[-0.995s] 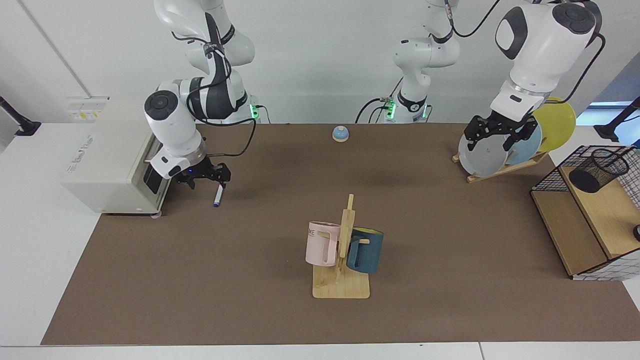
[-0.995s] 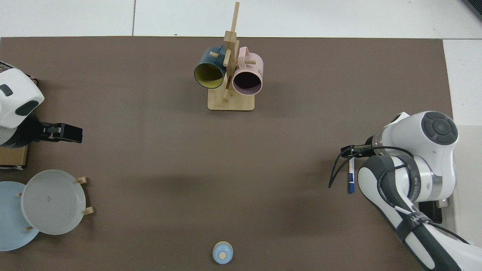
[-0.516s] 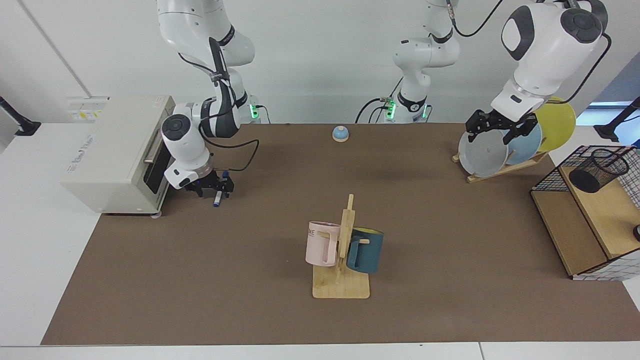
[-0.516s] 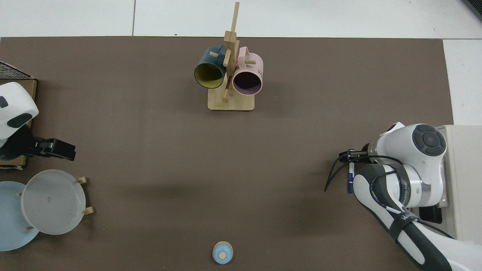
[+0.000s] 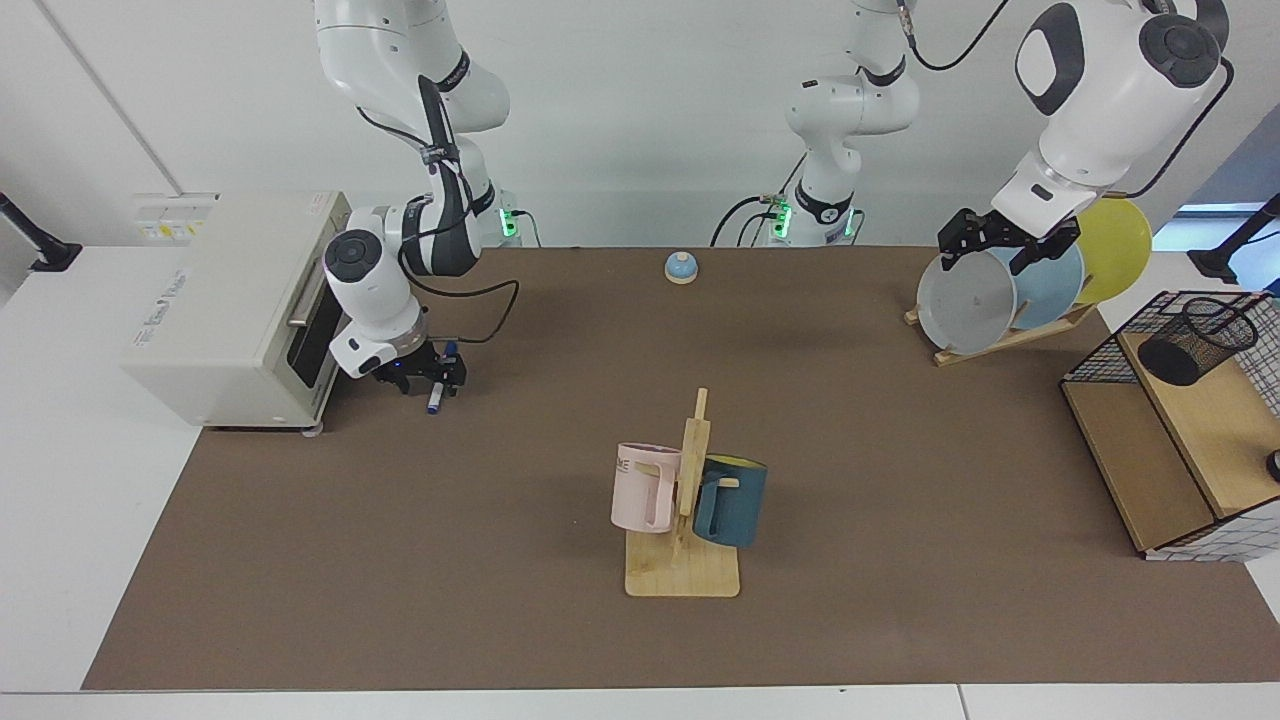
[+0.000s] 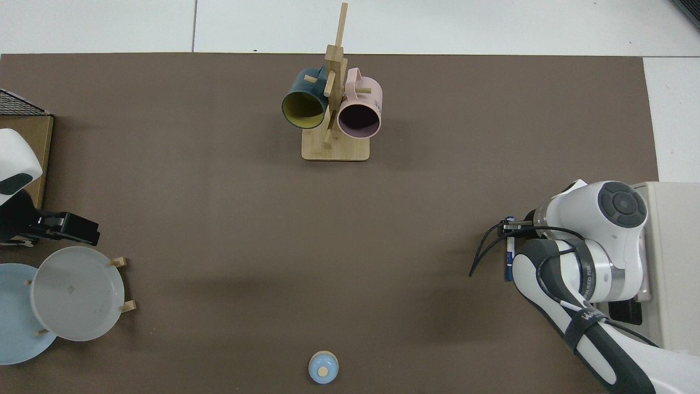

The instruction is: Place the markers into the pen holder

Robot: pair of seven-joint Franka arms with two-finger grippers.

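While the right tool (image 5: 428, 376) closes on the marker (image 5: 436, 400) low at the bench's (image 5: 500, 520) left, the holder (image 5: 1198, 340) stands empty far right; the left tool (image 5: 990, 246) waits, fingers apart, above the plates (image 5: 965, 300).

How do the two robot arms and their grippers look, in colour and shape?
Both arms are glossy white with rounded shells, dark grey joint caps and black cables running along them. Green lights glow at both bases. The right gripper and the left gripper are black, angular, with short jaws.

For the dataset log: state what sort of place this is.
Probably a robotics lab tabletop staged with household props: two arms bolted at a brown mat, a wooden mug tree, a plate rack, and a toaster oven beside a marker.
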